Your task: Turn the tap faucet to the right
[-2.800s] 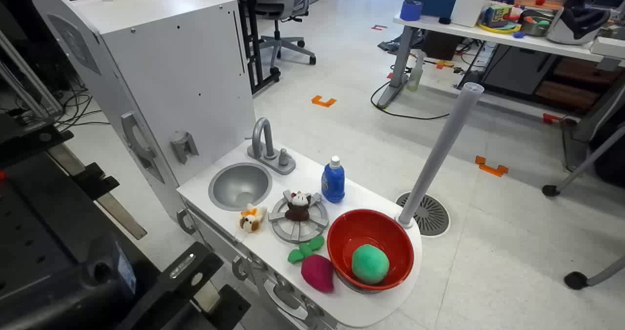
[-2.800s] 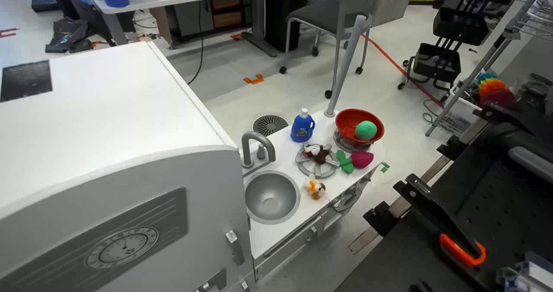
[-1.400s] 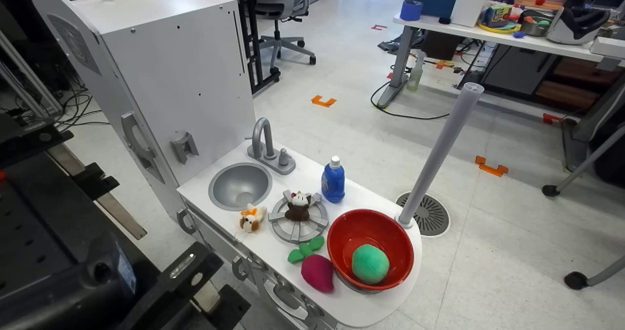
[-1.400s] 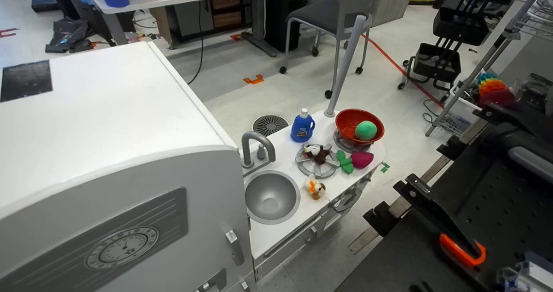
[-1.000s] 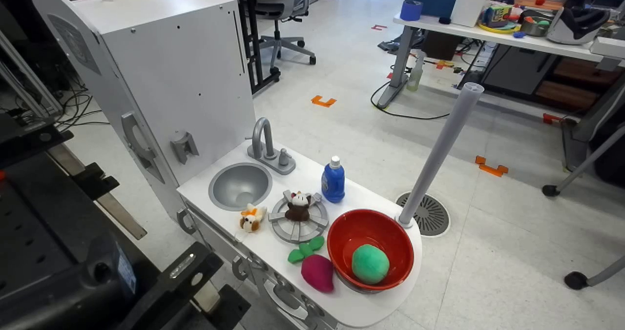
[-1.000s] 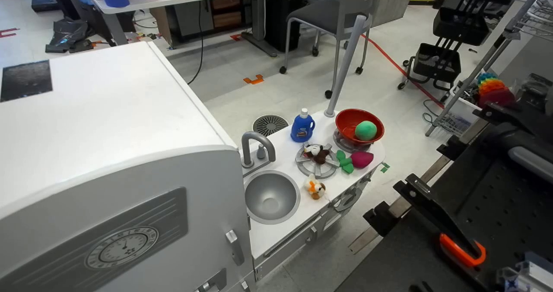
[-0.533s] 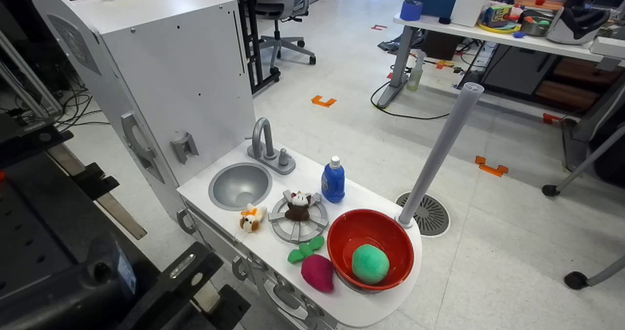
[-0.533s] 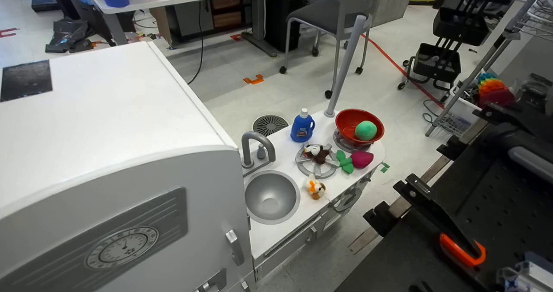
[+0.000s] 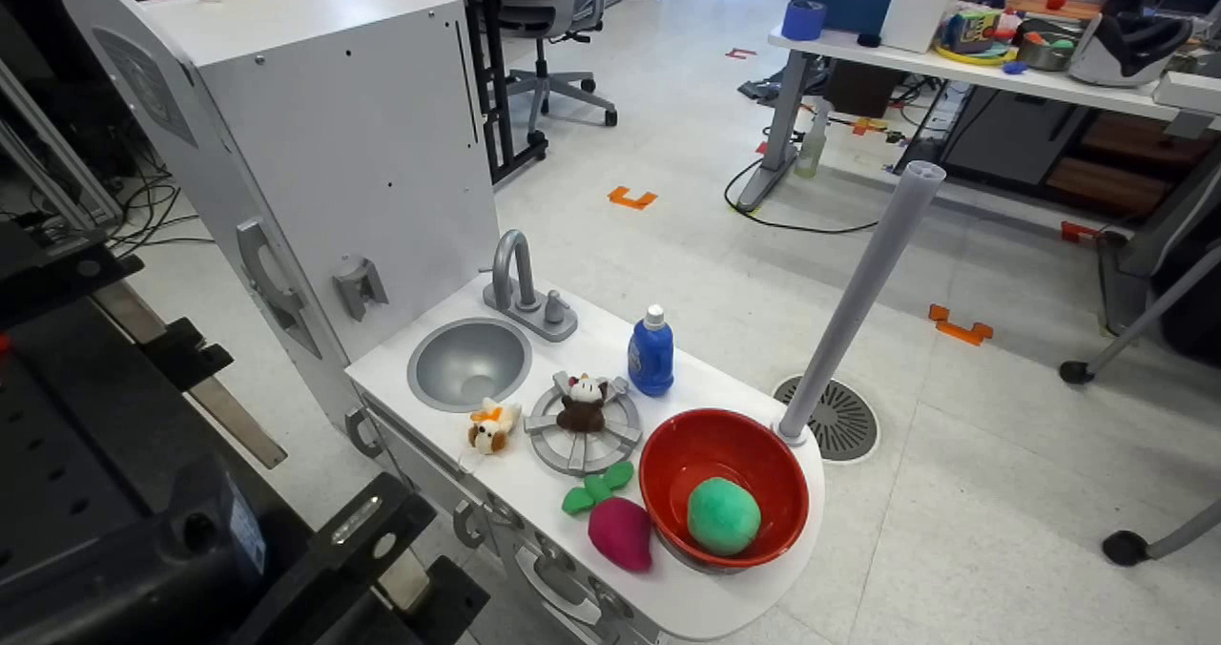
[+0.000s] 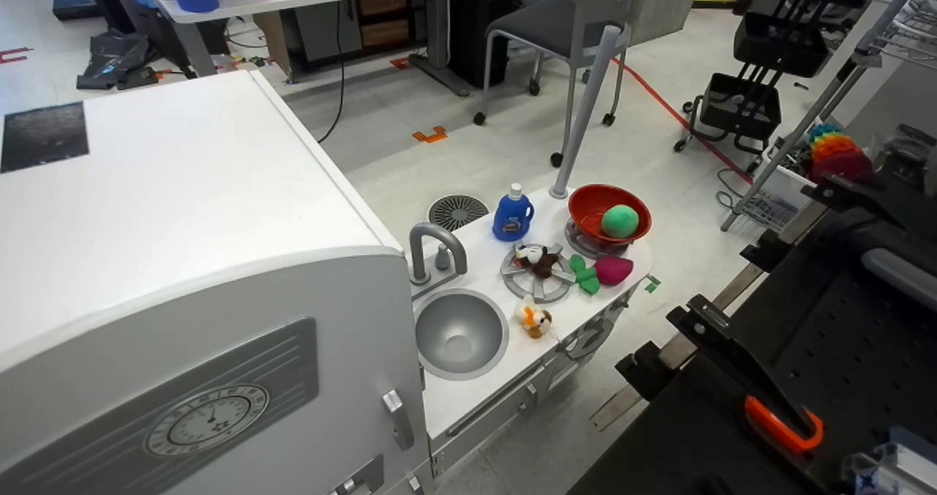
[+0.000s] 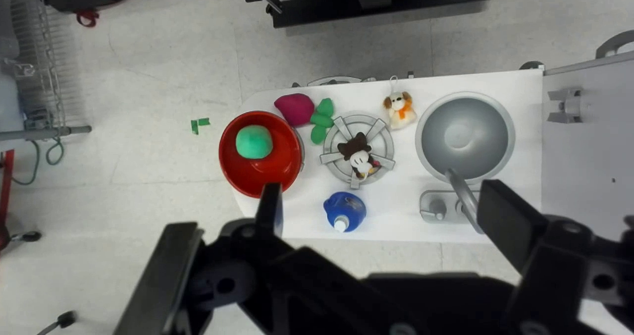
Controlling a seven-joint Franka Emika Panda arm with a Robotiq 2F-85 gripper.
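Observation:
The grey tap faucet (image 9: 524, 273) stands at the back of the white toy counter, behind the round sink basin (image 9: 458, 368). It also shows in an exterior view (image 10: 418, 261), with its arched spout pointing over the basin. In the wrist view the tap faucet (image 11: 463, 196) is seen from above, its spout tip over the basin's rim. My gripper (image 11: 380, 191) is wide open and empty, above the counter. Its right finger covers part of the faucet's base and touches the spout's outline in the picture; contact cannot be told. The gripper is out of view in both exterior views.
A blue bottle (image 11: 345, 211) stands beside the faucet's base. A plush toy (image 11: 360, 159) lies on the burner, another (image 11: 400, 109) by the basin. A red bowl (image 11: 230, 161) holds a green ball. A tall white cabinet (image 9: 343, 149) adjoins the sink; a grey post (image 9: 858, 301) rises opposite.

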